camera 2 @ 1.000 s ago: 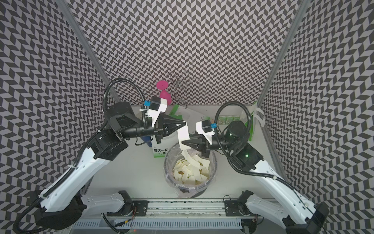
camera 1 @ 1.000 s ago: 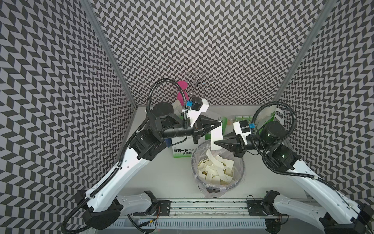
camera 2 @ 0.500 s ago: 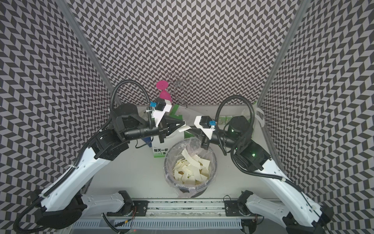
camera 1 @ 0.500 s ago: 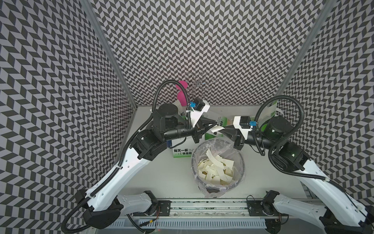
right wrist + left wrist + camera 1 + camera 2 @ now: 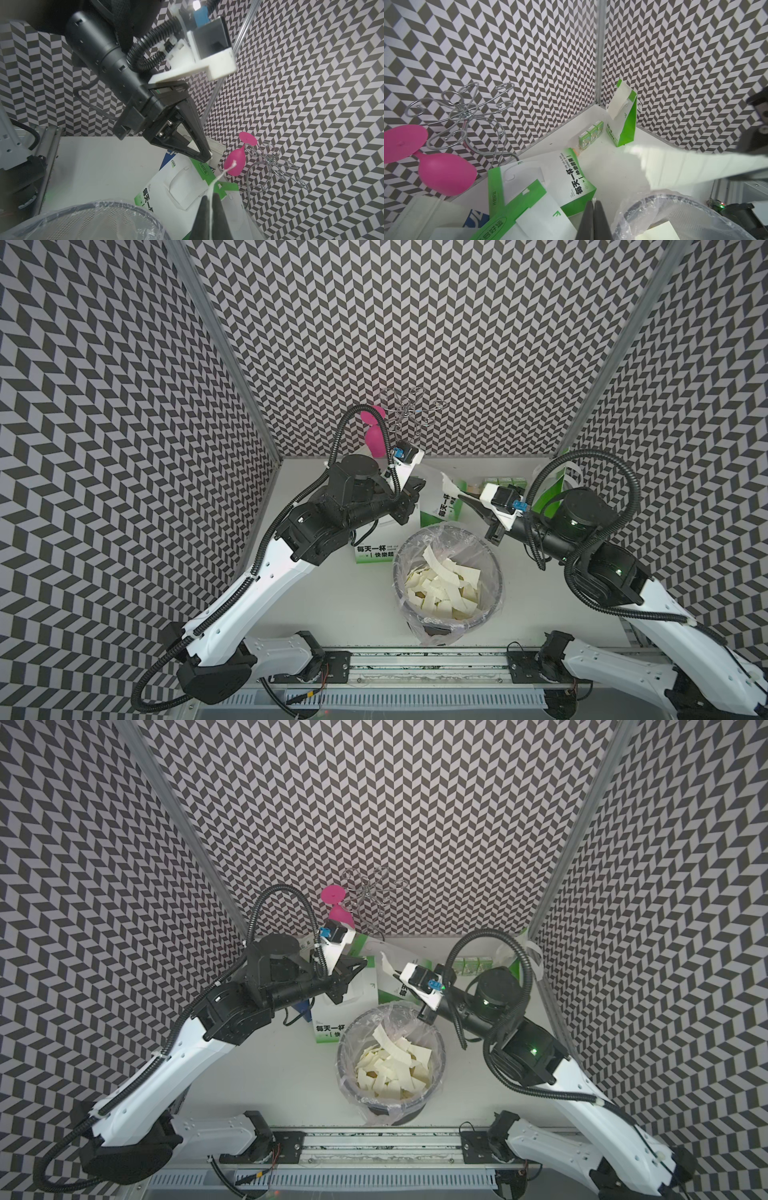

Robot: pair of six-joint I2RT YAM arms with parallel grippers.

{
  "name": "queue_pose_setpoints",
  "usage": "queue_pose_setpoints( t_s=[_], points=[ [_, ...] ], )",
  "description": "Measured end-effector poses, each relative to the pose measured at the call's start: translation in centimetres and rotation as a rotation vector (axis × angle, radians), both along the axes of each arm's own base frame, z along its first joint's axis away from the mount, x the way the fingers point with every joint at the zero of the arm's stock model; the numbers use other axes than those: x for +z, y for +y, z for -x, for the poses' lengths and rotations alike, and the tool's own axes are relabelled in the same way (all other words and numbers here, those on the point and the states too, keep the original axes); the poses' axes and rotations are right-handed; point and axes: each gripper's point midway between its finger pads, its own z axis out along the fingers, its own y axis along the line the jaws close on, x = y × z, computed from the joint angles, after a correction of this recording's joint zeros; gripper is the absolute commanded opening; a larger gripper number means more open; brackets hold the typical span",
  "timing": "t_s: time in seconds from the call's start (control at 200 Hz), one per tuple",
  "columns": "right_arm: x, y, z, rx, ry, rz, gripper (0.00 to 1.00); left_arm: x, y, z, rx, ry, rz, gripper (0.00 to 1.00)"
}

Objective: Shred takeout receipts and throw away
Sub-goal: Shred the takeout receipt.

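Green-and-white paper bag (image 5: 556,164) reads "每天一杯". Right gripper (image 5: 210,198) is clamped on a cream receipt strip (image 5: 685,166), held just beyond the rim of the bin (image 5: 397,568). The strip's long axis runs toward the left gripper (image 5: 592,205), whose jaws are pressed together, seemingly on nothing. Torn receipt scraps (image 5: 442,585) lie inside the bin.

cream receipt scraps (image 5: 442,587) in bin (image 5: 396,576), one strip (image 5: 216,180) apparently held aloft
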Motion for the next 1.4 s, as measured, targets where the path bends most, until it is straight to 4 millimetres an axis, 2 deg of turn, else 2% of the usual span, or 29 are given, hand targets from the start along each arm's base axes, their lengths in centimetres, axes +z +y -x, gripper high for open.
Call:
queue_pose_setpoints(
  t_s=[0.195, 0.31, 0.345, 0.516, 0.601, 0.746, 0.901, 1.147, 1.317, 1.397],
  points=[
    [1.6, -0.7, 0.8, 0.003, -0.038, -0.044, 0.00, 0.1, 0.0, 0.4, -0.041, 0.009, 0.009, 0.00],
    [1.5, -0.6, 0.9, 0.015, -0.025, -0.052, 0.00, 1.2, 0.0, 1.8, -0.120, -0.002, 0.044, 0.28],
    [1.5, -0.6, 1.0, 0.024, -0.016, -0.056, 0.00, 1.7, 0.0, 2.6, -0.162, -0.015, 0.056, 0.34],
    [0.4, -0.6, 1.1, 0.103, 0.057, -0.068, 0.00, 3.3, -0.7, 6.6, -0.369, -0.043, 0.114, 0.46],
    [-0.7, -0.8, 1.1, 0.148, 0.112, -0.068, 0.00, 2.6, -1.2, 7.8, -0.453, -0.032, 0.113, 0.51],
    [-2.1, -0.8, 1.9, 0.240, 0.204, -0.062, 0.00, 0.8, -2.1, 8.4, -0.528, -0.006, 0.087, 0.62],
    [-3.0, -0.5, 3.8, 0.363, 0.274, -0.061, 0.00, 0.4, -2.4, 8.5, -0.561, -0.026, 0.072, 0.67],
    [-4.0, 0.0, 5.6, 0.503, 0.362, -0.076, 0.00, 1.3, -2.7, 9.0, -0.626, -0.101, 0.065, 0.76],
    [-4.1, 0.4, 5.8, 0.565, 0.376, -0.105, 0.00, 0.6, -3.8, 9.1, -0.703, -0.085, 0.063, 0.74],
    [-4.1, 0.6, 5.8, 0.584, 0.381, -0.117, 0.00, 0.0, -4.2, 9.1, -0.730, -0.073, 0.060, 0.66]
  ],
)
